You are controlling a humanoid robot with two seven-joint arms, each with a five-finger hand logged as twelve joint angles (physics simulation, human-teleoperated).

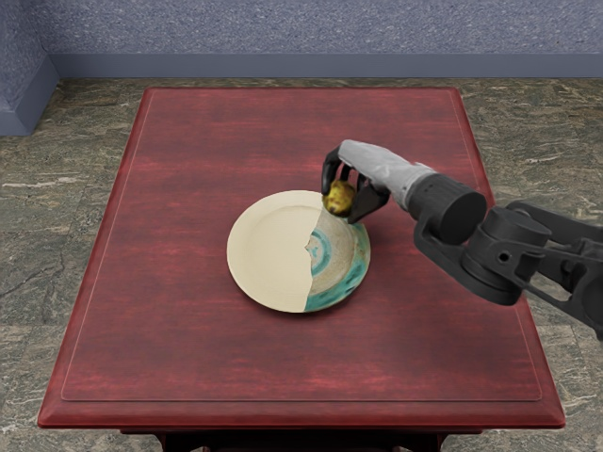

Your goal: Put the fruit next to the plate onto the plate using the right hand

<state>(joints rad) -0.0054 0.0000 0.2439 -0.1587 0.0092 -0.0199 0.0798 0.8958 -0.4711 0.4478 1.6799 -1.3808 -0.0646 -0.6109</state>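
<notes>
Fruit (340,197), small, yellowish and mottled brown, sits in the grasp of the right hand (354,182) at the far right edge of the plate (268,254). We see the dark fingers (329,169) curled round it from above and from both sides, so that the fruit shows between them, just below the palm. The hand is clenched on the fruit, not released.

From where we look, the fruit lies over the plate's rim, at the spot where the rim is nearest the hand's wrist. We cannot tell whether it touches the plate or hangs a little above it.

The right arm (471,231) comes in from the picture's right edge and reaches slantwise up and to the left across the table (188,169), its grey forearm ending at the hand.

The plate is round and lies flat near the middle of the dark red table. Its left part is plain cream; its right part carries a teal and beige ring pattern, with a jagged line between the two. The fruit is above the patterned side.

Around the table we see a stone-patterned floor (57,188) and a blue-grey wall (283,28) behind.
</notes>
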